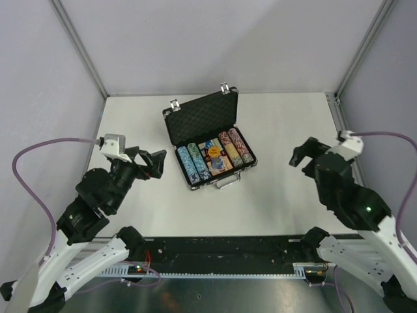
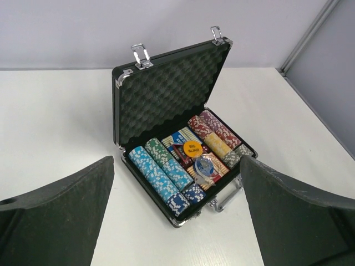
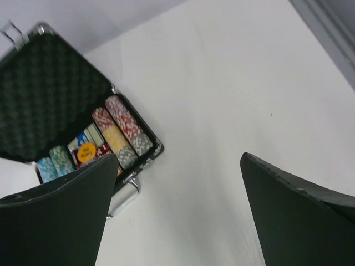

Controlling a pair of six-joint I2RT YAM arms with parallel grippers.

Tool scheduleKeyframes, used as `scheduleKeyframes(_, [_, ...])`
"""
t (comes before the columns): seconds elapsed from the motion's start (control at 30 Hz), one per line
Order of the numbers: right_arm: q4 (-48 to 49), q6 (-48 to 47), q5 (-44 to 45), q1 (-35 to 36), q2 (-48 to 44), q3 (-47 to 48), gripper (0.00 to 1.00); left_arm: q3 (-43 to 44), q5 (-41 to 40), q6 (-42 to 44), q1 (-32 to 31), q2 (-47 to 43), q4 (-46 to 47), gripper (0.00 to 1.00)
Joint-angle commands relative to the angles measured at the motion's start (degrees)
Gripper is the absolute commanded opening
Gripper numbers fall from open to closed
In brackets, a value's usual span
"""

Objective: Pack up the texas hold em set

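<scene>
The texas hold em set is a small black silver-trimmed briefcase (image 1: 193, 184) standing open at the middle of the white table, its foam-lined lid (image 1: 201, 119) upright at the back. Rows of blue, green, yellow and red chips (image 2: 157, 172) fill the tray, with card decks and an orange "BIG BLIND" button (image 2: 193, 148) between them. Its silver handle (image 2: 226, 198) faces the arms. My left gripper (image 1: 155, 163) hovers open left of the case, apart from it. My right gripper (image 1: 301, 154) hovers open to the right, also apart. In the right wrist view the case (image 3: 145, 160) sits at left.
Grey walls with metal corner posts (image 1: 78, 45) close in the table on three sides. A black rail (image 1: 221, 251) runs along the near edge between the arm bases. Bare white tabletop (image 1: 287, 124) lies on both sides of the case.
</scene>
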Motion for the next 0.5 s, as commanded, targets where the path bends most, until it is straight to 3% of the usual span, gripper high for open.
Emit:
scheduleKeyframes(0.0, [-7.2,1.7,0.1,-2.2,-3.3,5.5,0.99,3.1,0.0,2.2,0.2,-1.0,-2.5,1.0])
scheduleKeyframes(0.27, [-5.6,-3.3,-3.4,-2.9,-2.7,9.1,0.99,4.5,-2.3,3.5,0.2,-0.2,-3.3,1.0])
scheduleKeyframes(0.47, [2.9,-8.1,-12.5,-3.9,7.0,10.3,0.99,8.7,-3.0,0.5,0.9,11.9,-2.3,1.0])
